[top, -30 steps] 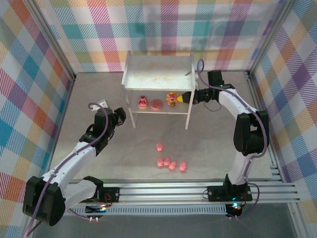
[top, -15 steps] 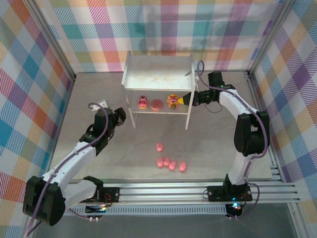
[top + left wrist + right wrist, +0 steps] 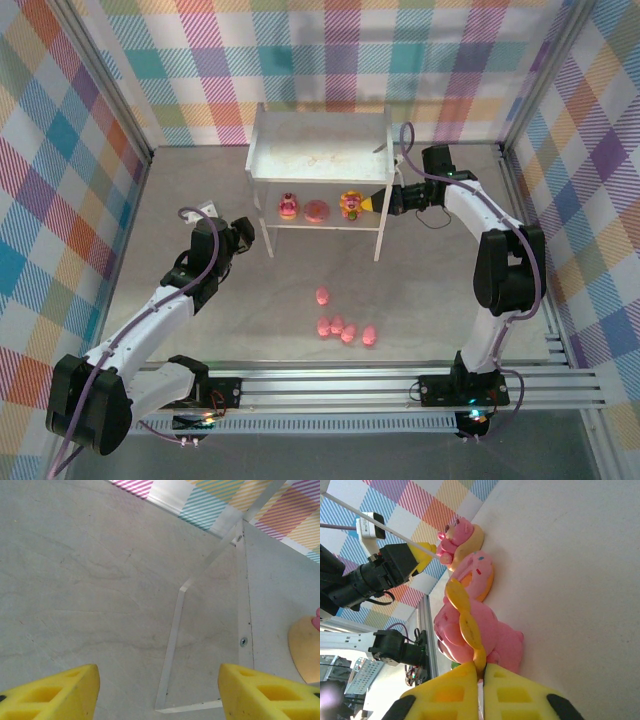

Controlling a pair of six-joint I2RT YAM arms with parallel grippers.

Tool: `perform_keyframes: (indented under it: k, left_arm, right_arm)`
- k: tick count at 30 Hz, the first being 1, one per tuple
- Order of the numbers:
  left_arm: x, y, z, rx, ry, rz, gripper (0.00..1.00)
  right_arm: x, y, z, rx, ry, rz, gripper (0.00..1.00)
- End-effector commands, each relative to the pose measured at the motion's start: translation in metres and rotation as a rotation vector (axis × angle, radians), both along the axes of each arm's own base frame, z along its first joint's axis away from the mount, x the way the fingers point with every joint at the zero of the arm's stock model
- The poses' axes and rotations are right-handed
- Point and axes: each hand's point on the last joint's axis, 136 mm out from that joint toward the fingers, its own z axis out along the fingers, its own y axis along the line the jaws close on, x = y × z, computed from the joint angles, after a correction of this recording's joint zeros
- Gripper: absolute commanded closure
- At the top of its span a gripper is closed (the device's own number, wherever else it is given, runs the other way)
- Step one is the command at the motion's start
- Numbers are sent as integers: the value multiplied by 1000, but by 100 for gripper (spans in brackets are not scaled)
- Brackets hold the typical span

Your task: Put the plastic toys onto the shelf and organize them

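Right gripper (image 3: 369,203): was clenched on figure (image 3: 350,205), lower tier of shelf (image 3: 320,150).
Left gripper (image 3: 157,680): stood spread, empty, near shelf leg.
Pigs (image 3: 348,333): 5 lay on table (image 3: 200,190).

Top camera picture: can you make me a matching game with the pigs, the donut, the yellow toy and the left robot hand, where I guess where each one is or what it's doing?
Things:
1. five small pink plastic pig figures
2. pink plastic ring donut
3. yellow-orange-red plastic figure
4. left gripper

Places or states:
A. on the lower tier of the white two-tier shelf, middle of three toys
B. open, holding nothing
C. on the grey table, in front of the shelf
D. on the lower tier, pinched by the shut right gripper

Pairs: 1-C, 2-A, 3-D, 4-B
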Motion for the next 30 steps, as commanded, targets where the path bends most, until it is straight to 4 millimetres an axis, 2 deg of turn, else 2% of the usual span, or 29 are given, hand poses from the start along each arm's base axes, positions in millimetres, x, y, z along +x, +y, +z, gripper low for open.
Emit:
perform_keyframes:
  k: [1, 4, 10, 19, 30]
  left_arm:
    - [7, 1, 15, -6, -40, 4, 36]
    - [6, 1, 15, -6, -41, 3, 36]
    - [6, 2, 17, -4, -43, 4, 36]
    - [6, 2, 20, -1, -49, 3, 36]
    - [3, 5, 24, 19, -51, 8, 34]
  right_arm:
    - [-6, -1, 18, 32, -50, 24, 87]
    - [-6, -1, 19, 30, -52, 22, 84]
    - [-5, -2, 21, 32, -58, 19, 71]
    - [-2, -6, 24, 27, -65, 0, 65]
    - [14, -53, 34, 3, -86, -166, 63]
